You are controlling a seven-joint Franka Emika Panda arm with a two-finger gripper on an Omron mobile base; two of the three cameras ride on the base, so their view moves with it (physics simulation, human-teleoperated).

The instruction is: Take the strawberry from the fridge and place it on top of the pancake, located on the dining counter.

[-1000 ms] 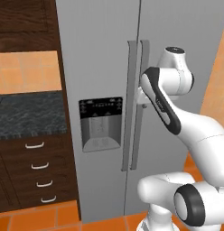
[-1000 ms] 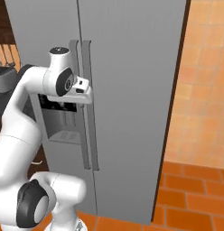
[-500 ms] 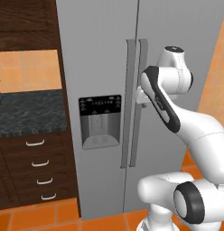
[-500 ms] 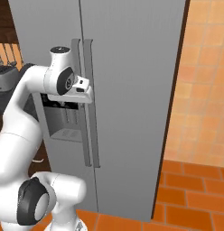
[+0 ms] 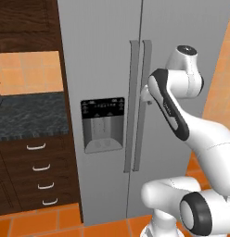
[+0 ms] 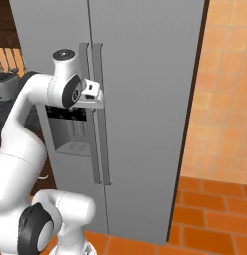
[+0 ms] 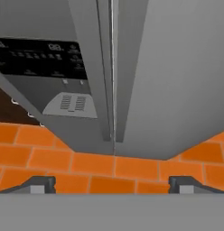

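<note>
The grey steel fridge (image 5: 103, 55) stands right in front of me with both doors closed. Its two long vertical handles (image 5: 137, 102) meet at the middle seam. My gripper (image 5: 143, 95) hovers at the handles at about mid height, also seen as the gripper (image 6: 98, 97) just touching or nearly touching the right-hand handle. In the hand view the gripper (image 7: 113, 185) is open, its fingertips (image 7: 39, 184) spread wide with nothing between them, looking down along the handles (image 7: 109, 90) to the floor. The strawberry is hidden behind the doors. The pancake and dining counter are out of view.
The black-panelled water dispenser (image 5: 103, 125) sits in the left door. Left of the fridge are a black speckled worktop (image 5: 28, 115) and dark wood drawers (image 5: 38, 171). An orange tiled wall (image 6: 225, 89) rises on the right, above the orange tile floor (image 6: 210, 219).
Hardly anything differs: the arm's upper joints have shifted very slightly, and the gripper stays open at the fridge handles.
</note>
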